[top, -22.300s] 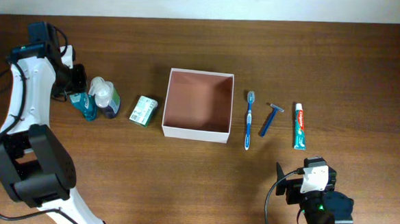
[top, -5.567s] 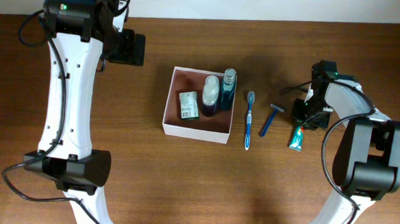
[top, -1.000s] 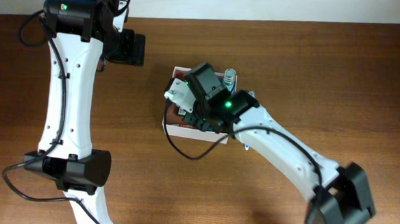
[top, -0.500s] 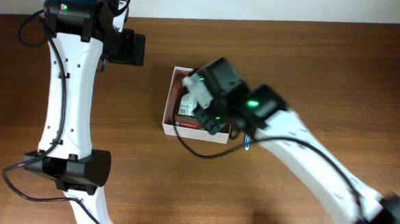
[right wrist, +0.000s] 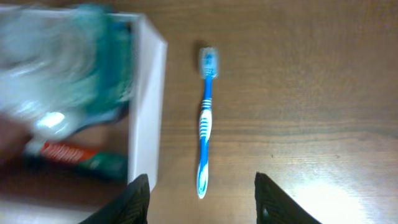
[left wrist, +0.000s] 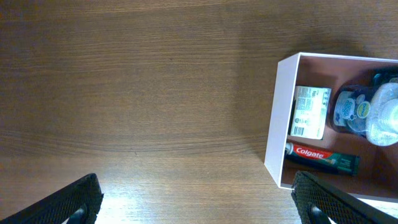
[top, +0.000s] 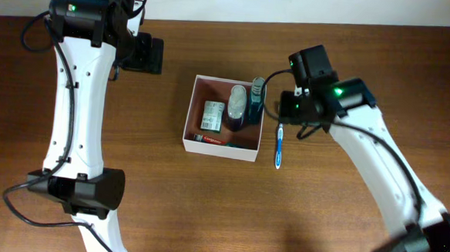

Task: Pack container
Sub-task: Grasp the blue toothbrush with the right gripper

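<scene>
The container (top: 191, 116) is a white-walled square box with a pinkish-brown floor. Inside lie a green-and-white carton (top: 212, 115), a white-capped bottle (top: 237, 107), a teal bottle (top: 256, 99) and a toothpaste tube (top: 223, 141) along the front wall. A blue toothbrush (top: 278, 148) lies on the table right of the box. My right gripper (top: 290, 108) hovers over it, open and empty; in the right wrist view the toothbrush (right wrist: 205, 124) points down between the jaws of that gripper (right wrist: 202, 202). My left gripper (top: 146, 54) stays far left of the box, wide open and empty.
In the left wrist view the left gripper (left wrist: 199, 205) is over bare wood, with the container wall (left wrist: 280, 124), the carton (left wrist: 309, 112) and the toothpaste (left wrist: 323, 157) at the right. The right arm (top: 370, 157) crosses the table's right side.
My right gripper has swung right, off the container, to above the toothbrush. The toothpaste now lies in the box. The left arm has risen and shifted.
</scene>
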Tool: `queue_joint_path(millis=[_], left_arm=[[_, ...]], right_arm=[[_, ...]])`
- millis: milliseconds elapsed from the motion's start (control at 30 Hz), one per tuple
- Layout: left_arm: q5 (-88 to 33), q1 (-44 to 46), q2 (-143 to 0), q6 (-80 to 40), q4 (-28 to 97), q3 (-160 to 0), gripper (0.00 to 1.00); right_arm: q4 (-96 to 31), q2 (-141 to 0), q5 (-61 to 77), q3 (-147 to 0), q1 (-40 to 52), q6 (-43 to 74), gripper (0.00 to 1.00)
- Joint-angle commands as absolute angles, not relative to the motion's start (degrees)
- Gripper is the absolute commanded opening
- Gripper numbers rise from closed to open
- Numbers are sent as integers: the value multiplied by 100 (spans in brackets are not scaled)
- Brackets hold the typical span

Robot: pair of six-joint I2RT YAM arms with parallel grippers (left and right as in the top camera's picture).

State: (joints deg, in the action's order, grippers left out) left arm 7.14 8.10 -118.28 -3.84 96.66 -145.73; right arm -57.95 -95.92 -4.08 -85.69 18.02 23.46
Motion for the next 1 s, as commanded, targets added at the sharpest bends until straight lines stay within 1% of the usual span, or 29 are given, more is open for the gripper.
queue_joint_path(millis=[0,100,167,367,500,567,667,733,800,867,900,967], left_arm=[[755,797,-11773,-294,9671,-14630,99],[755,797,-11773,-294,9671,-14630,100],[755,797,-11773,-294,9671,-14630,100],[755,799,-11773,-294,9671,-14630,99],[755,799,-11773,-294,9671,-14630,99],[755,797,-11773,-294,9671,-14630,100],[755,799,-11773,-294,9671,-14630,99],[755,799,-11773,-294,9671,-14630,99],[755,797,-11773,-294,9671,-14630,99],[755,797,-11773,-294,9671,-14630,99],[755,799,-11773,-294,9671,-14630,99],[755,797,-11773,-294,9671,-14630,99]], right_arm=[[-5579,-10287,-305,-8368,1505,2904,49],[-5162,-10916,-43,-8368,1422,2882,49],[-4963,-11343,126,-8368,1422,2884,45],[-4856,-11784,130,-8368,1415,2882,44],[-4910,-11948,134,-8366,1411,2882,37],[-4928,-12007,130,-8361,1411,2882,30],[-4974,-12025,128,-8357,1411,2882,24],[-5006,-12029,128,-8355,1411,2882,25],[-5002,-12042,126,-8350,1411,2882,29],[-4967,-12088,128,-8344,1411,2880,28],[-4965,-12127,128,-8344,1409,2882,24],[-5013,-12167,128,-8342,1387,2882,13]])
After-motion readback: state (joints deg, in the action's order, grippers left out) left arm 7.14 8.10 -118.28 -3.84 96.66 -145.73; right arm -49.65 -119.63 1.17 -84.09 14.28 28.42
